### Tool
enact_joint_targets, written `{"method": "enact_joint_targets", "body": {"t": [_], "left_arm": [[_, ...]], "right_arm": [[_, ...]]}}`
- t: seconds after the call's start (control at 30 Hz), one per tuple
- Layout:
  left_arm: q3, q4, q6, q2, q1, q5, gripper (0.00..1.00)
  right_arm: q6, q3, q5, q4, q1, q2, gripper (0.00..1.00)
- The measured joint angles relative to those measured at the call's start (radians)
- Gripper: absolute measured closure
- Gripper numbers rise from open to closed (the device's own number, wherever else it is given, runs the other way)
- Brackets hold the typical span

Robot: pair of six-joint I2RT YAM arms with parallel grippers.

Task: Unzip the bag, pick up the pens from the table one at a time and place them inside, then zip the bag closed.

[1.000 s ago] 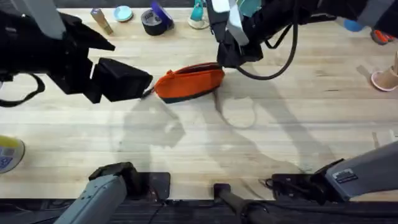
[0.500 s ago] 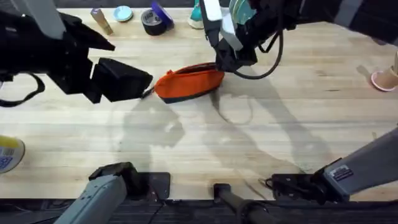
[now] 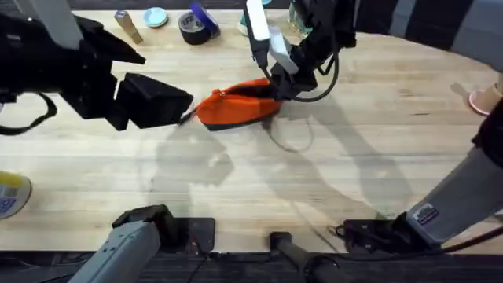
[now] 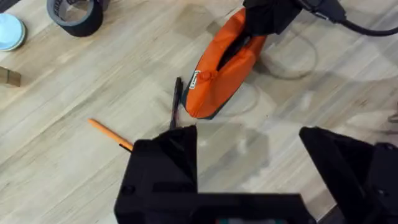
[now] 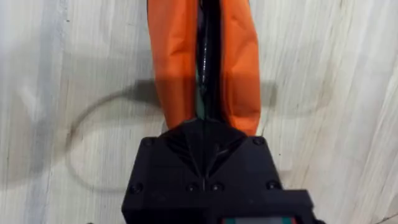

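Pale plank desk (image 3: 369, 134) carries the bag (image 3: 236, 104) near its middle, with an orange pen (image 4: 111, 135) and a dark pen (image 4: 176, 102) lying just beside the bag's left end. The right tool (image 5: 205, 134) sits on the bag's far end, fingers pressed together at the zipper line, apparently pinching the bag's edge, though the pull itself is at the other end. The left tool (image 4: 249, 155) hovers near the bag's other end, fingers spread. Soft fabric will likely sag and slide unless one end is pinned; the thin, light pens should be pinched mid-barrel. How far the zipper is open is hard to make out.
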Motion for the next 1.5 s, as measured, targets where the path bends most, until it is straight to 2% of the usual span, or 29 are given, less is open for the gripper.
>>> {"method": "enact_joint_targets", "body": {"t": [0.27, 0.3, 0.33, 0.5, 0.53, 1.13, 1.3, 1.5], "left_arm": [[0.0, 0.0, 0.0, 0.0, 0.0, 0.0, 0.006], [0.0, 0.0, 0.0, 0.0, 0.0, 0.0, 0.006], [0.0, 0.0, 0.0, 0.0, 0.0, 0.0, 0.004], [0.0, 0.0, -0.003, 0.0, 0.0, 0.0, 0.004], [0.0, 0.0, -0.003, 0.0, 0.0, 0.0, 0.006], [0.0, 0.0, -0.003, 0.0, 0.0, 0.0, 0.006], [0.0, 0.0, -0.003, 0.0, 0.0, 0.0, 0.006], [0.0, 0.0, -0.003, 0.0, 0.0, 0.0, 0.006]], "right_arm": [[0.0, 0.0, 0.0, 0.004, 0.001, 0.002, 0.965], [0.002, 0.0, 0.0, 0.004, 0.001, 0.002, 0.894], [0.0, 0.0, 0.001, 0.004, 0.001, 0.002, 0.767], [-0.004, 0.002, 0.018, 0.013, 0.0, 0.002, 0.06], [-0.005, 0.002, 0.019, 0.013, 0.0, 0.002, 0.019], [0.018, 0.006, 0.019, 0.011, 0.001, 0.002, 0.006], [0.105, 0.022, 0.019, 0.002, 0.002, -0.01, 0.006], [0.27, 0.054, 0.019, 0.0, 0.005, -0.096, 0.006]]}}
